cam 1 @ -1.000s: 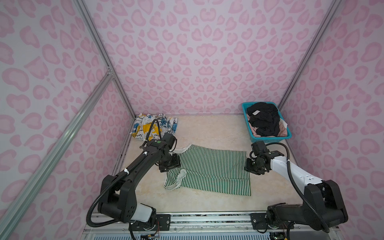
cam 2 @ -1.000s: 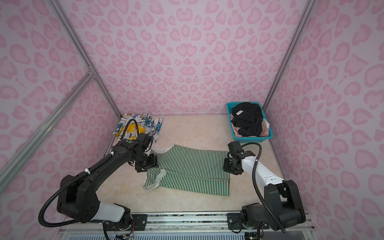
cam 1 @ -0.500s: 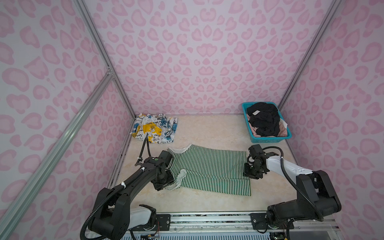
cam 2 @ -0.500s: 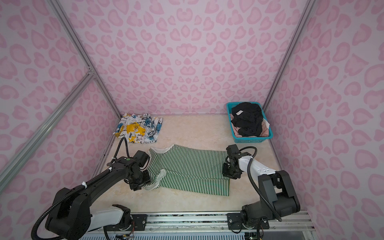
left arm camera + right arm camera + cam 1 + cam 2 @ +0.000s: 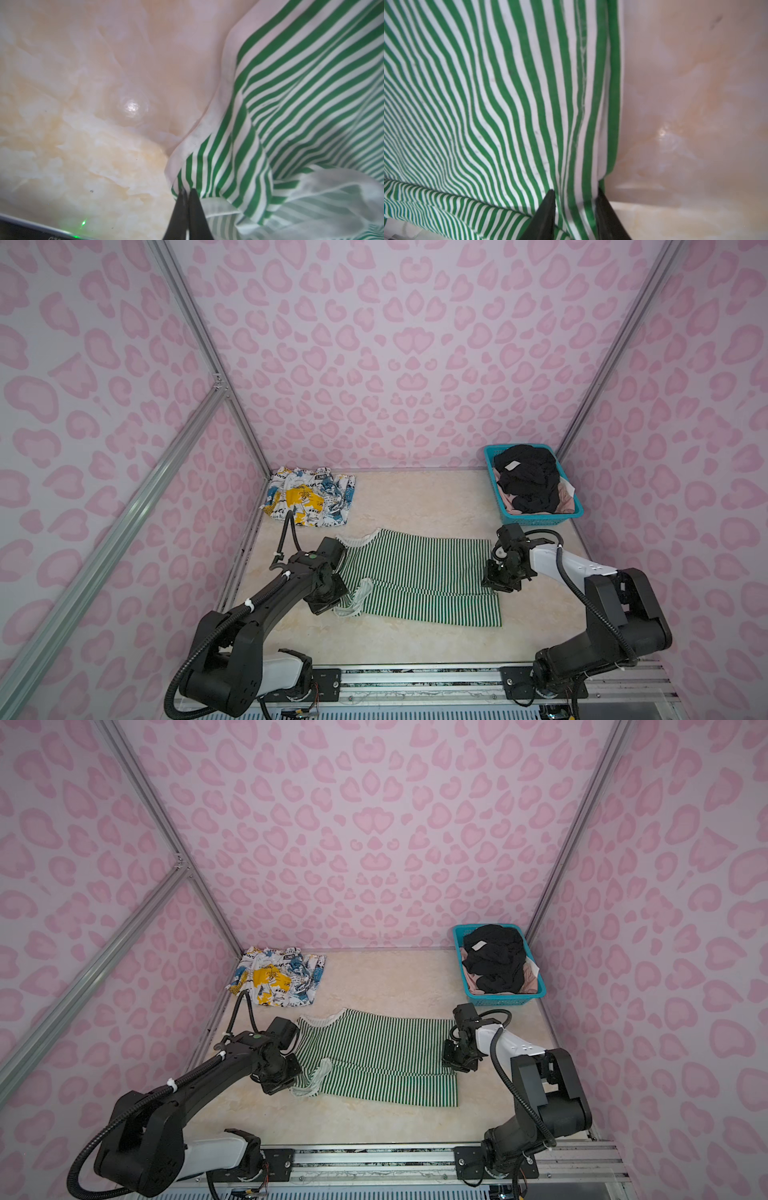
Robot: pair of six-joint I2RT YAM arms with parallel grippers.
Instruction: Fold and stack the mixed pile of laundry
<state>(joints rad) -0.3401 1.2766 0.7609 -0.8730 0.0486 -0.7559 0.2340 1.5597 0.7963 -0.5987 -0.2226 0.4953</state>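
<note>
A green-and-white striped top lies spread across the middle of the table, its near part folded over. My left gripper is shut on the top's near-left edge by a white-trimmed armhole. At the top's right edge my right gripper has a bunched fold of the striped cloth between its part-open jaws. A white garment with blue and yellow splashes lies folded at the back left. A black garment sits on a pale pink one in the basket.
The teal mesh basket stands at the back right corner. Pink patterned walls close in three sides, and a metal rail runs along the front. Bare beige tabletop shows behind the striped top.
My left gripper moved toward the front along the top's left edge and shut on it. My right gripper came down onto the right edge and its jaws narrowed around the cloth.
</note>
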